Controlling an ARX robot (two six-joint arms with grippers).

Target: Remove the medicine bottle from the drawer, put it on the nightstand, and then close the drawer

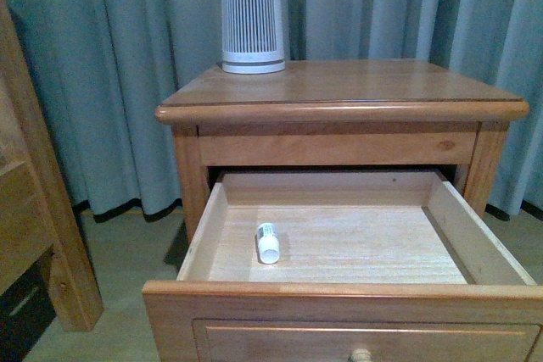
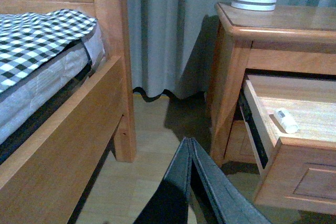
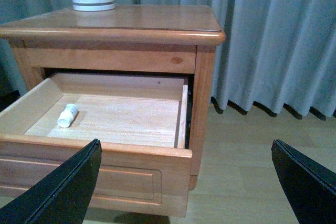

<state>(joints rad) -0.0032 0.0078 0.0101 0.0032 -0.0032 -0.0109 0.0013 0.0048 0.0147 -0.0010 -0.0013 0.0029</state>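
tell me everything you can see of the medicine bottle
The medicine bottle is a small white cylinder, plastic by its look, with a white cap and a label bearing faint grey print on its body. It lies on its side on the pale wood floor of the open drawer, in the left half, with the cap end seemingly toward the drawer front. It touches only the floor, clear of all the walls, and nothing grips or covers it.

My drawer [image 1: 339, 292] stood pulled out and open from above, with only the medicine bottle [image 1: 267, 242] lying near its left wall. The nightstand [image 1: 365, 82] top was free except at its back left corner, where a ribbed white cylinder [image 1: 252, 19] stood. A bed post [image 1: 42, 209] crowded the left side.
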